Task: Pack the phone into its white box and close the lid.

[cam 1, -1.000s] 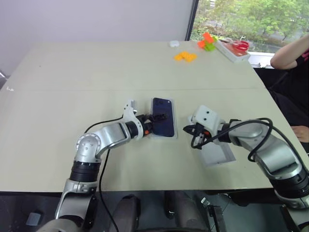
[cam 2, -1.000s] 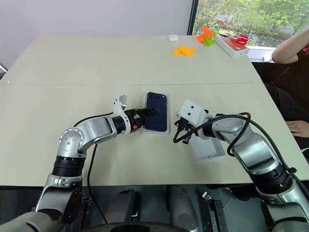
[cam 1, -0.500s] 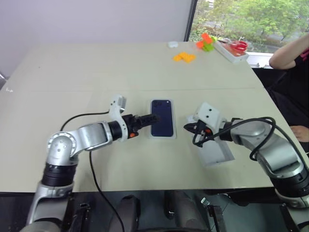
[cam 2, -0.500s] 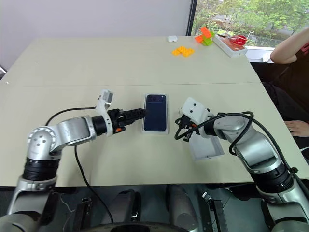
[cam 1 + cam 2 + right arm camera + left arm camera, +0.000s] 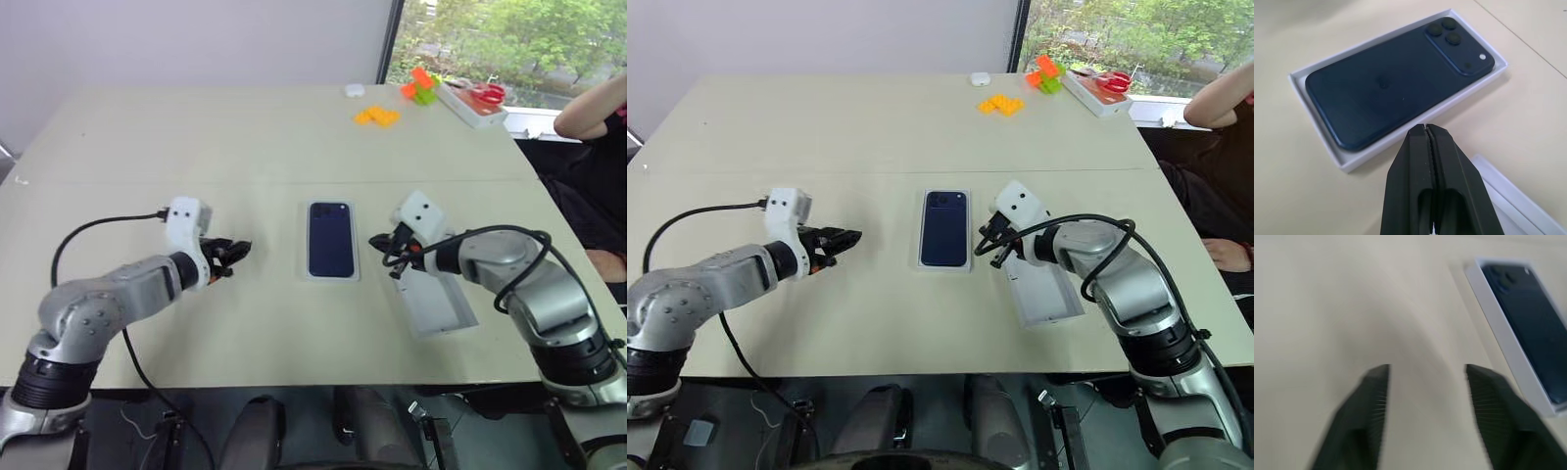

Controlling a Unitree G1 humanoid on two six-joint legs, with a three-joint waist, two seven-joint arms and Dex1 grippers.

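The dark navy phone (image 5: 331,251) lies flat inside the white box (image 5: 331,279) at the middle of the table, camera bump at the far end. The box's rim (image 5: 1317,132) frames the phone (image 5: 1386,88) in the right wrist view. The lid (image 5: 438,305) rests inside-up to the right of the box. My right gripper (image 5: 378,243) hovers between box and lid, its fingers (image 5: 1418,147) pressed shut on nothing. My left gripper (image 5: 235,252) hangs well left of the box, its fingers (image 5: 1376,391) apart with bare table between them, the box (image 5: 1503,333) off to one side.
At the far right corner lie orange bricks (image 5: 376,116), an orange and green stack (image 5: 421,86), a white tray (image 5: 460,106) with red scissors and a small white object (image 5: 354,90). A person's arm (image 5: 593,108) rests at the right edge.
My left gripper has pulled away from the phone and swung left across the table, its fingers narrowing. The phone stays in the box. The right gripper has barely moved.
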